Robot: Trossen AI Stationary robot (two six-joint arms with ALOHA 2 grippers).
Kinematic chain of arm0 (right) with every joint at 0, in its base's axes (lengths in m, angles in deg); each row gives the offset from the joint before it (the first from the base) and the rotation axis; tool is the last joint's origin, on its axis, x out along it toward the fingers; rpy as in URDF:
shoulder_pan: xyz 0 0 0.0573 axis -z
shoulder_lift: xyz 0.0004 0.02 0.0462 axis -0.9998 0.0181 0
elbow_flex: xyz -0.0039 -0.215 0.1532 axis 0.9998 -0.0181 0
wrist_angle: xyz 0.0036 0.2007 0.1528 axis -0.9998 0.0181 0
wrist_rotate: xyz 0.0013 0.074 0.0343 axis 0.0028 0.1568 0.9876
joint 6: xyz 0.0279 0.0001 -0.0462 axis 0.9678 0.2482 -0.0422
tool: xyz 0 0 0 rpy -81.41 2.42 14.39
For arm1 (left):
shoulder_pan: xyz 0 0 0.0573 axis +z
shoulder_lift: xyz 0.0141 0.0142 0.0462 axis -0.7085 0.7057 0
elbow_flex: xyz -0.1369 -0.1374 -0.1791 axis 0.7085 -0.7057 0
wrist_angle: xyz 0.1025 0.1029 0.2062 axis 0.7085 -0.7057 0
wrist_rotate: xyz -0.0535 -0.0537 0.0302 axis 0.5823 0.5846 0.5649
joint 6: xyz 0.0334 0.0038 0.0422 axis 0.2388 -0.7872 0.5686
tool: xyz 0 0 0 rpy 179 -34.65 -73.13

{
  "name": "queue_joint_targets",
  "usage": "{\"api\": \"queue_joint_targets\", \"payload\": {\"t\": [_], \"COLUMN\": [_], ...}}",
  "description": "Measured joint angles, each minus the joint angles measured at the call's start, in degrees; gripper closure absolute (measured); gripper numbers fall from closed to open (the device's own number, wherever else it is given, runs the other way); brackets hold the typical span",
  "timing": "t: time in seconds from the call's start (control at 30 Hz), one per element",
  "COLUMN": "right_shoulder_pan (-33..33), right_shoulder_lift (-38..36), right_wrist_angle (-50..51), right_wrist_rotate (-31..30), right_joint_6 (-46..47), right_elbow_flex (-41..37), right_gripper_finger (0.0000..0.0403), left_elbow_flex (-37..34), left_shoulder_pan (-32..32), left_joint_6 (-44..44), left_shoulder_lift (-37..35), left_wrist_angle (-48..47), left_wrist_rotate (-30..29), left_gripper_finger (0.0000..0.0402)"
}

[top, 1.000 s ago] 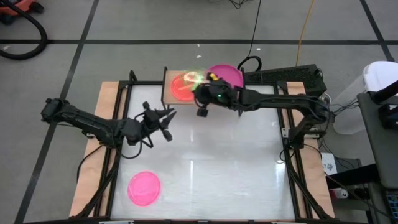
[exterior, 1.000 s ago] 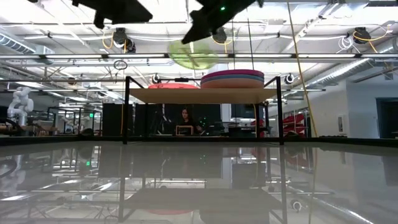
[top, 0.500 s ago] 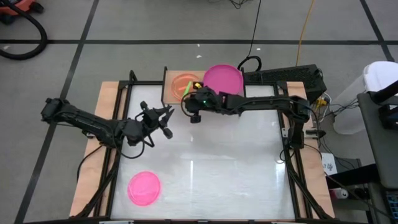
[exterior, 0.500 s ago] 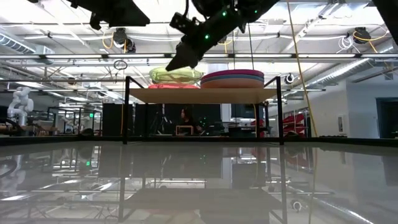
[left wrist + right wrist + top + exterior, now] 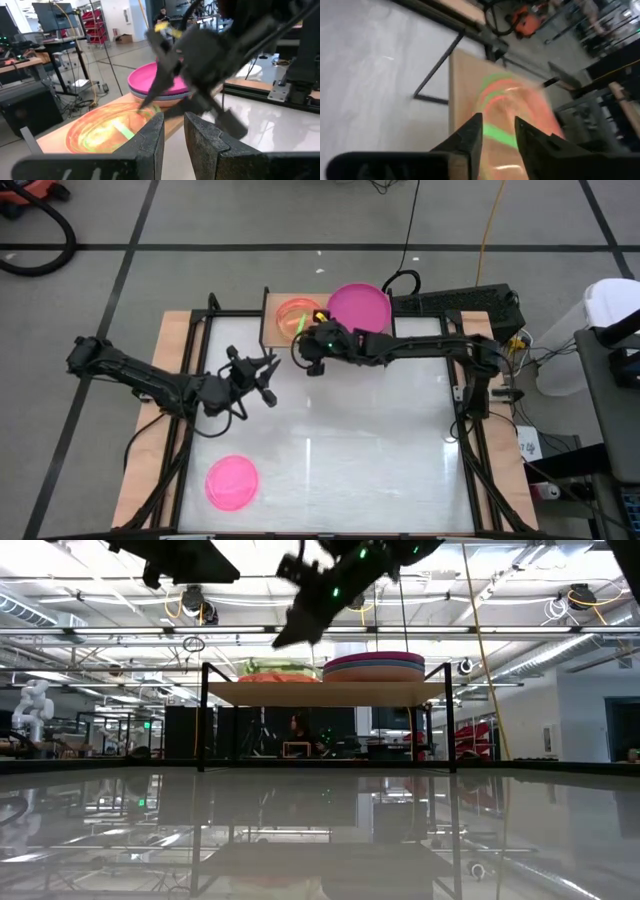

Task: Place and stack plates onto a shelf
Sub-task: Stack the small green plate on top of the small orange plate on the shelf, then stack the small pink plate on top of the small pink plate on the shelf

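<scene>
Two dark, near-black arms, built from slim tube-like links with chunkier blocks at the joints. Loose black cables looping off the left arm [image 5: 150, 380] near the wrist, plus little knobby bits sticking out around the left end effector [image 5: 262, 377]. Right arm [image 5: 430, 346] same matte black, with a small green light glowing on the wrist housing just behind the right end effector [image 5: 306, 358]; possibly a second yellowish dot beside it, hard to tell from overhead. Fingers [image 5: 150, 145] up close: dark grey wedges with pointed tips and a slightly grainy finish. Same pointed dark fingers [image 5: 472, 135] on the other wrist.
</scene>
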Motion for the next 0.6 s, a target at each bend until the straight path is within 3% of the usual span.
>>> {"api": "queue_joint_targets", "payload": {"t": [0.2, 0.37, 0.5, 0.6], "right_shoulder_pan": [-5.91, -11.11, -16.24, -21.28], "right_shoulder_lift": [-8.5, -18.55, -27.57, -34.53], "right_wrist_angle": [4.59, 10.08, 11.79, 6.48], "right_wrist_rotate": [-7.91, -8.67, -6.14, -3.89], "right_joint_6": [-2.28, 2.19, 5.75, 8.63], "right_elbow_flex": [-0.11, -3.81, -12.47, -22.63], "right_gripper_finger": [0.0289, 0.0289, 0.0289, 0.0289], "left_elbow_flex": [0.0, -0.02, -0.02, -0.02], "left_shoulder_pan": [-0.58, -0.75, -0.8, -0.99], "left_joint_6": [-0.35, -2.02, -2.51, -2.92], "left_shoulder_lift": [-0.02, -0.02, -0.02, -0.02], "left_wrist_angle": [0.04, 0.04, 0.02, -0.09], "left_wrist_rotate": [0.07, 0.23, 2.01, 4.15], "left_gripper_finger": [0.032, 0.032, 0.032, 0.032]}}
